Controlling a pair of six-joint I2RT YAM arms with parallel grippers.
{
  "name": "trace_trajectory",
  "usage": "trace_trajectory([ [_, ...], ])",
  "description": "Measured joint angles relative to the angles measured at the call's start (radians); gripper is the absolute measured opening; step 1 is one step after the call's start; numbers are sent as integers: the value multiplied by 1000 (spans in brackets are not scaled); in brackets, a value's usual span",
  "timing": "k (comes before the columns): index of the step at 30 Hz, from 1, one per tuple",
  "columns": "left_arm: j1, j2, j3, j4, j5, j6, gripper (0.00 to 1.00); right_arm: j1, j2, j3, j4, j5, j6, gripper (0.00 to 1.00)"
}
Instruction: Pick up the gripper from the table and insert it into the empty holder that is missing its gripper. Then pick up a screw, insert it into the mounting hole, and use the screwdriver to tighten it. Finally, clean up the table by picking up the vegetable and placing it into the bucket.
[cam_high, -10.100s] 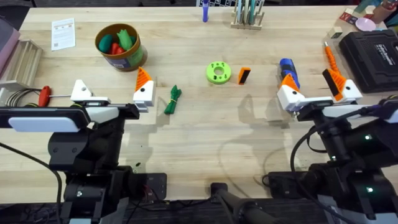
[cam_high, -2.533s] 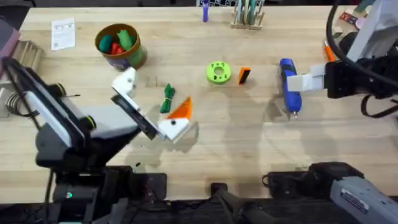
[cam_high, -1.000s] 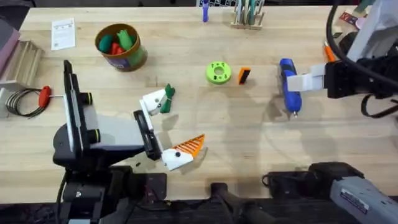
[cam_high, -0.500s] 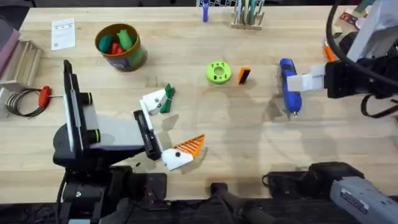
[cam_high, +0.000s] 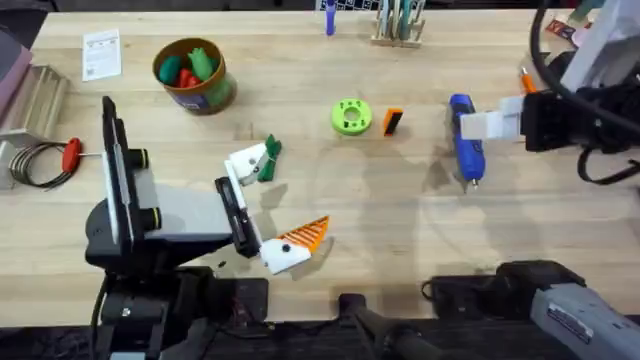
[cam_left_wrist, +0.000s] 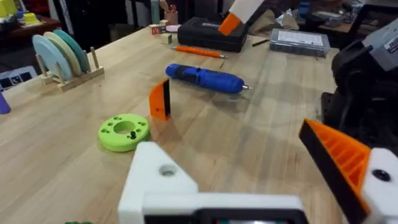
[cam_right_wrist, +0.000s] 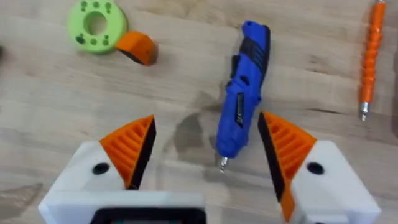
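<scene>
The orange-and-black gripper block (cam_high: 392, 121) stands on the table next to a lime-green disc (cam_high: 351, 116). At the far edge is the wooden holder (cam_high: 398, 22). The dark green vegetable (cam_high: 268, 160) lies right beside the far white finger of my left gripper (cam_high: 272, 203), which is open and turned on its side. The bucket (cam_high: 193, 75), with toy foods in it, sits at the far left. My right gripper (cam_right_wrist: 208, 155) hovers open above the blue screwdriver (cam_right_wrist: 242, 99), a finger on either side. The left wrist view shows the block (cam_left_wrist: 160, 99) and holder (cam_left_wrist: 62, 57).
An orange-handled tool (cam_high: 530, 90) and a black case (cam_high: 600, 85) lie at the far right. A red-handled tool with a wire coil (cam_high: 45, 160) is at the left edge, and a paper card (cam_high: 102, 53) lies behind it.
My right gripper has shifted slightly toward the far side over the blue screwdriver. The left arm and the vegetable have stayed where they were over the last second.
</scene>
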Motion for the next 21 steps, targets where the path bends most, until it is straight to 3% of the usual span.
trace_trajectory([
  [9,0,0,0,0,0,0,986,23,0,2,4,5,220,992],
  [16,0,0,0,0,0,3,985,199,19,62,-29,92,424,993],
  [21,0,0,0,0,0,3,985,340,133,181,-110,168,548,994],
])
